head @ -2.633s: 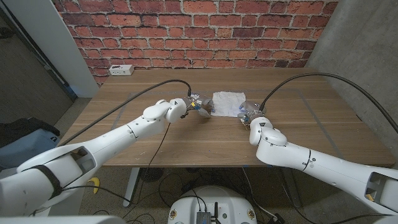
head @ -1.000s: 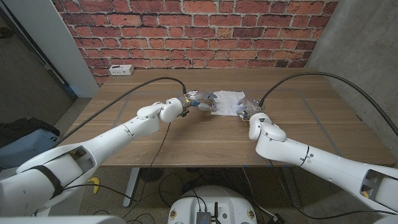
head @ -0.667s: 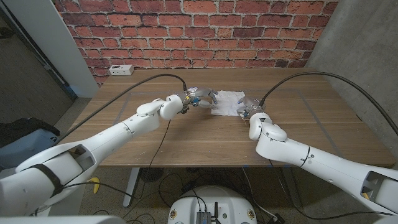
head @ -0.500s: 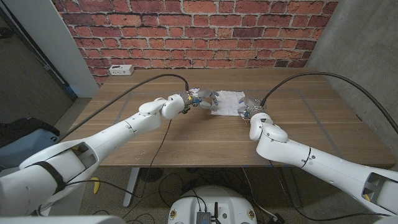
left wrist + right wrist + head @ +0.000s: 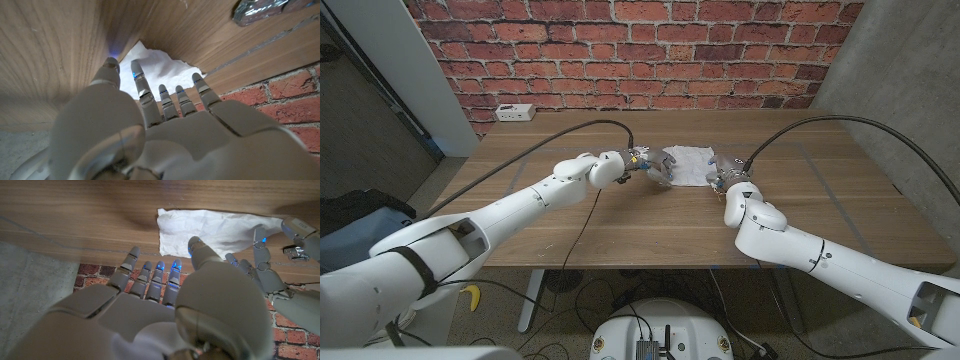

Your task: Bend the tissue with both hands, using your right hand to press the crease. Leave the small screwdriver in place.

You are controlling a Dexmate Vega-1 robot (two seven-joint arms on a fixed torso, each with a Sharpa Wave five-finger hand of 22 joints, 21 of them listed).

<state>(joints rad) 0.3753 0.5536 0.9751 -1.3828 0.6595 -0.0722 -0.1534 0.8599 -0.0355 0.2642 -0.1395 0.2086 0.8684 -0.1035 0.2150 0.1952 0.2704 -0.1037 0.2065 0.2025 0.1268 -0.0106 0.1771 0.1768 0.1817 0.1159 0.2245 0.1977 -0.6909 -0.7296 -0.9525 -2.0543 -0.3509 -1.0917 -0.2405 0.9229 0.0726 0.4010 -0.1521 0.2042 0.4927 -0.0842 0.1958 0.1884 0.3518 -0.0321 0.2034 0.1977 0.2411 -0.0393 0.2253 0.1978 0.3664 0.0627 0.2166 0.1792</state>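
Wooden table (image 5: 620,215) stretches under both of your arms, and behind it runs a red brick wall (image 5: 620,50). A small white box lies at the far left corner of the table, well apart from your work. Black cables (image 5: 535,150) arch from each wrist back over the tabletop. Nothing lies between your hands and the tissue.

Your tissue (image 5: 686,163) sits near the middle of the table, towards the far side, between the two hands. It is white, thin and roughly square, with a wrinkled surface and uneven edges; in the right wrist view (image 5: 210,230) its near corner looks slightly lifted off the wood, and in the left wrist view (image 5: 155,67) it shows as a crumpled white patch just past your fingertips.

Your left hand (image 5: 645,166) is at the tissue's left edge, fingers spread and reaching onto it; whether they pinch the paper or only touch it cannot be told. Your right hand (image 5: 728,174) stands at the tissue's right edge with its fingers extended and apart, holding nothing; the thumb tip reaches the paper's edge in the right wrist view.
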